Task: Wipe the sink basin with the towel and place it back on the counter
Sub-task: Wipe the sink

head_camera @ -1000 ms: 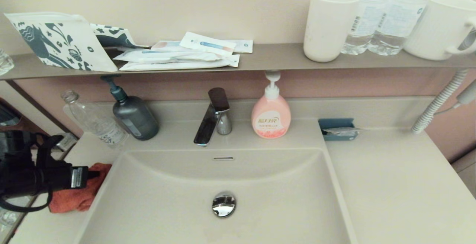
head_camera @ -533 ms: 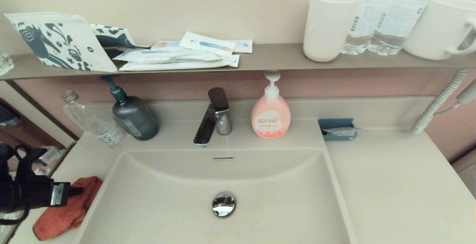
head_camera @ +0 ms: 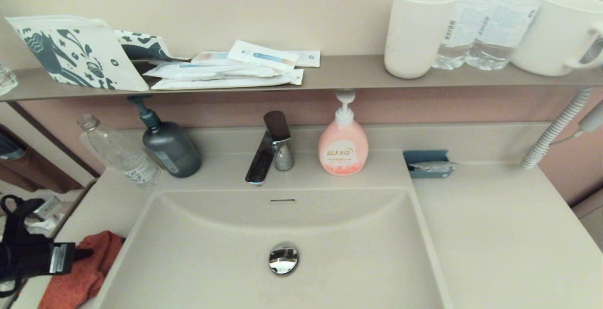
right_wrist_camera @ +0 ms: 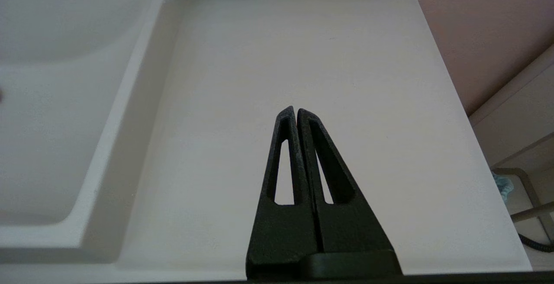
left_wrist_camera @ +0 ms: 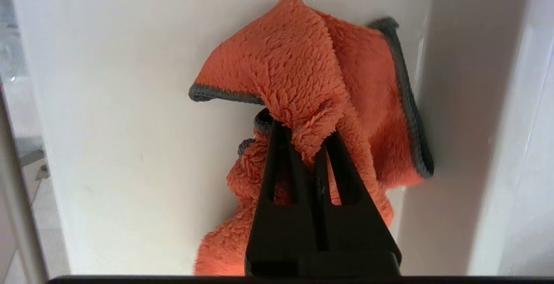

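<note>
The orange-red towel (head_camera: 80, 271) lies bunched on the counter (head_camera: 101, 191) just left of the sink basin (head_camera: 330, 233), near the front edge. My left gripper (head_camera: 89, 254) is shut on a fold of the towel (left_wrist_camera: 294, 80), pinched between its black fingers (left_wrist_camera: 277, 145). The basin holds only its chrome drain plug (head_camera: 283, 258) and overflow slot (head_camera: 282, 200). My right gripper (right_wrist_camera: 296, 111) is shut and empty, hovering over the counter (right_wrist_camera: 303, 50) right of the basin; the head view does not show it.
A faucet (head_camera: 271, 149), a grey pump bottle (head_camera: 169, 146), a clear bottle (head_camera: 120, 151) and a pink soap bottle (head_camera: 343, 144) line the back of the counter. A teal tray (head_camera: 427, 163) sits at back right. The shelf (head_camera: 339, 76) above carries cups, packets and bottles.
My left arm has pulled back toward the front left, dragging the towel along the counter beside the basin toward the near edge. The right arm has stayed out of the head view.
</note>
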### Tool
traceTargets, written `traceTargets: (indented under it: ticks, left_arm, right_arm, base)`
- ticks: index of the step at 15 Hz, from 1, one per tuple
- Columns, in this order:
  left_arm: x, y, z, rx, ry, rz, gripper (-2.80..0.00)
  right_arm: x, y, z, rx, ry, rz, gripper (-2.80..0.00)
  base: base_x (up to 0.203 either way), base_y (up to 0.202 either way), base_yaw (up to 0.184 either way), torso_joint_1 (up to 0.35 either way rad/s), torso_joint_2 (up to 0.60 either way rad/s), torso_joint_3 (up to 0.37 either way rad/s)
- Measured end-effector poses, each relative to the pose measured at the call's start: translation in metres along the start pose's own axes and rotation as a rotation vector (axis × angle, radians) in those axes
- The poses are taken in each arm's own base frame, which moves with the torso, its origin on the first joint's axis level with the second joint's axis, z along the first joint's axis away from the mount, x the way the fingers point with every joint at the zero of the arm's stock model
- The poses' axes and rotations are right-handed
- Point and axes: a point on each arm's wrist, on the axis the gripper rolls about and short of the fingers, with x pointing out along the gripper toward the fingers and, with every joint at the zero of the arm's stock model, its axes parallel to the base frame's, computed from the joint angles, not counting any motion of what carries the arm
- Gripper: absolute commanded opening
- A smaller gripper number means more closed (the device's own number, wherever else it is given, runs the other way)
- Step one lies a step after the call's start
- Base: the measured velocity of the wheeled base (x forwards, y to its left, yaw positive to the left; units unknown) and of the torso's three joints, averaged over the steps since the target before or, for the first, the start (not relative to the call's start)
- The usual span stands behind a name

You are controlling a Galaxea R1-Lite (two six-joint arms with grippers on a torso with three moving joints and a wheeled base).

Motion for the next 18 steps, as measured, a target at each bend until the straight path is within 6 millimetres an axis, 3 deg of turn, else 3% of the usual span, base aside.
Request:
traceTargets:
  ticks: [7,18]
  left_arm:
    - [-0.009,-0.003,-0.003,0.001,-0.021,0.008,-2.8]
    - [0.029,-0.017,0.074,0.103,-0.124,-0.069,-2.8]
  right_arm:
    - [0.0,0.0,0.0,0.0,0.0,0.0,-2.8]
    - [0.0,0.0,0.0,0.0,0.0,0.0,-2.8]
  base:
    - [0.0,0.0,0.0,0.0,0.0,0.0]
    - [0.0,0.0,0.0,0.0,0.0,0.0]
